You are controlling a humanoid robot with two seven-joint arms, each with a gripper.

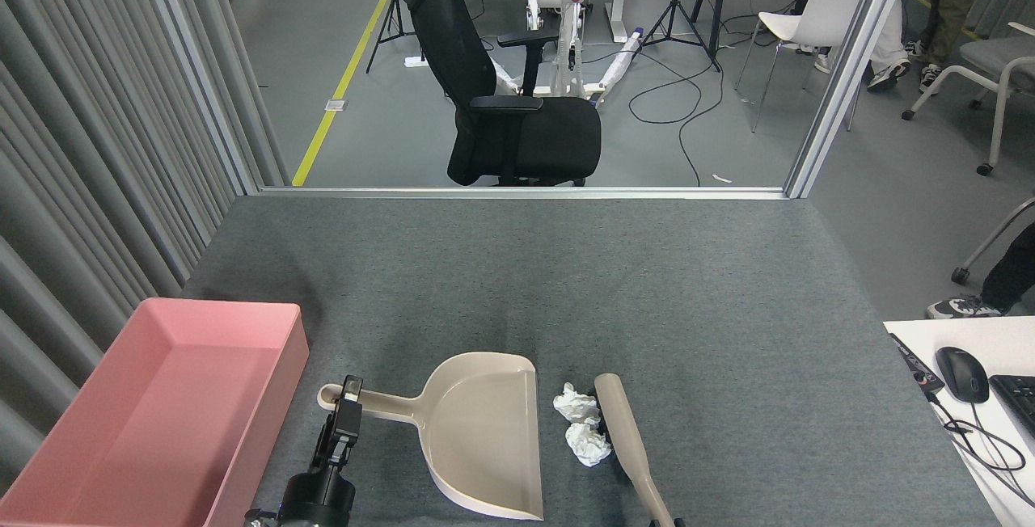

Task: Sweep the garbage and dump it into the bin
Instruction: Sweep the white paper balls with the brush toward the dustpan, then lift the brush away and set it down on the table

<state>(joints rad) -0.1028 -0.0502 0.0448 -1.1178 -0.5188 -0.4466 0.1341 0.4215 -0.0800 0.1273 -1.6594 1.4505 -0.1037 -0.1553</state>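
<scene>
Lying on the grey felt worktop [566, 284], the two white tissue wads of garbage [580, 426] sit one behind the other, just beside the open mouth of the beige dustpan [485, 438] on one side and touching the brush [627, 442] on the other. The brush runs from its rounded far tip down toward the bottom edge of the view, where its handle leaves the picture; the right pincer that should be at that end is out of sight, so its state cannot be told. The left pincer [348, 407] comes up from the bottom edge as a dark, narrow shape and is closed around the thin handle of the dustpan, near the handle's looped end. The dustpan lies flat with its mouth facing right, toward the garbage. The pink bin [279, 365] stands at the near left corner of the worktop, left of the dustpan and apart from it, with nothing visible inside. A black office chair [505, 107] stands on the floor beyond the far edge.
</scene>
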